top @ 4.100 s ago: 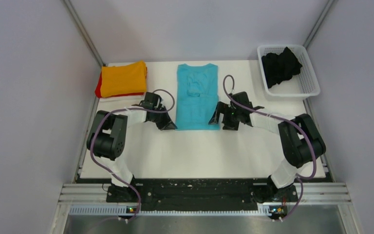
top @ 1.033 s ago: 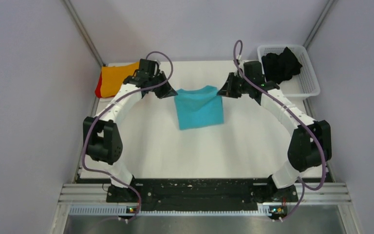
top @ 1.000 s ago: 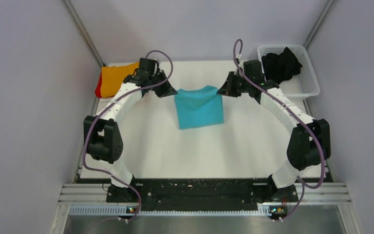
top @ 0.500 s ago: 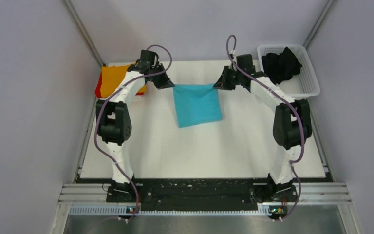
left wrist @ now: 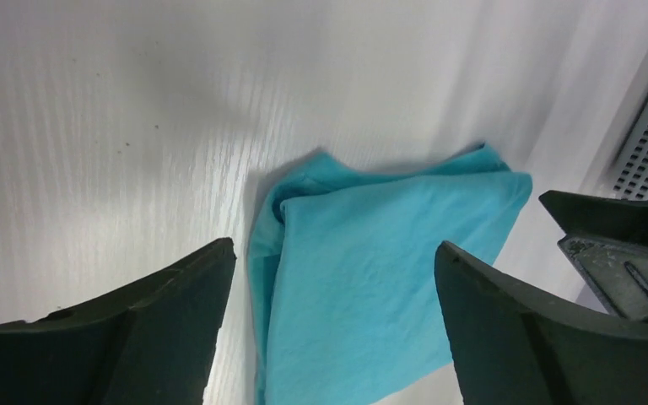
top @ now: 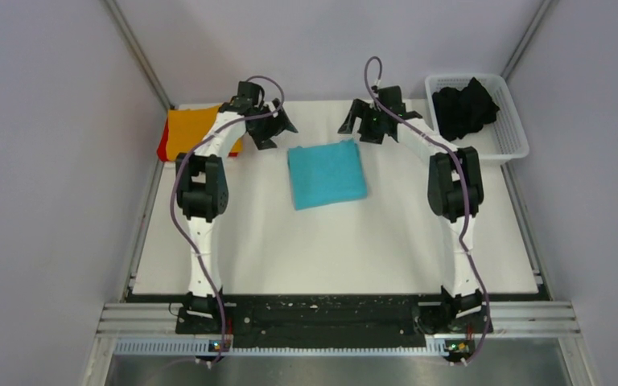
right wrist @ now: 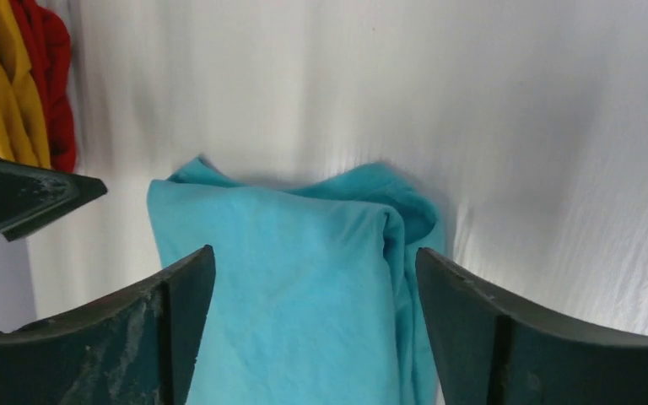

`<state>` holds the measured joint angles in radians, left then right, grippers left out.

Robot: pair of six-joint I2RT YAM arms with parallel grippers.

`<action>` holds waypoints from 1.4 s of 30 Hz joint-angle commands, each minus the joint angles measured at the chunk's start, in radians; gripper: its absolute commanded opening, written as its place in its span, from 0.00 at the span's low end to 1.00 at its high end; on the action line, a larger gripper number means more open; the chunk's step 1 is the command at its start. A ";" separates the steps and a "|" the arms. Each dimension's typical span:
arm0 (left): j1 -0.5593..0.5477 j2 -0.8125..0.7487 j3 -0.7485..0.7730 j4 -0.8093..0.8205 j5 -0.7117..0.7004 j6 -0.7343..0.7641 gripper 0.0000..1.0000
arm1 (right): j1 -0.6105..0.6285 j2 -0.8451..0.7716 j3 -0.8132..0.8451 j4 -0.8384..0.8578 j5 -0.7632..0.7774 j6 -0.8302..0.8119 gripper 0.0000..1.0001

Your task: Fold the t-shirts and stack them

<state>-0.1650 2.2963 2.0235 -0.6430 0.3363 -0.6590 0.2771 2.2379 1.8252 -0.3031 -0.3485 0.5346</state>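
The turquoise shirt [top: 327, 174] lies folded to a near-square on the far half of the table [top: 330, 241], midway across and touching no other cloth. Two arms reach over to its far edge. The left gripper [top: 278, 133] hangs off its far-left corner and the right gripper [top: 353, 129] off its far-right, both with jaws spread wide, gripping nothing. At the far-left corner the orange shirt [top: 189, 129] sits folded on the red shirt [top: 162, 149], of which only an edge shows. Far right, the black shirt [top: 463, 108] lies heaped in the basket [top: 508, 138].
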 commanded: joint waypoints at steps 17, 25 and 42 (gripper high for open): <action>-0.056 -0.231 -0.358 0.072 -0.040 -0.001 0.98 | -0.010 -0.515 -0.536 0.155 -0.071 -0.059 0.99; -0.151 -0.169 -0.348 0.021 -0.200 -0.018 0.95 | -0.010 -0.728 -0.708 0.111 0.057 -0.087 0.99; -0.272 0.015 -0.219 -0.079 -0.399 -0.081 0.30 | -0.013 -0.906 -0.822 0.068 0.164 -0.135 0.99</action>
<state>-0.3981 2.2253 1.7668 -0.6678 0.0257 -0.7353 0.2756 1.3663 1.0073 -0.2466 -0.2039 0.4240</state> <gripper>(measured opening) 0.412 0.985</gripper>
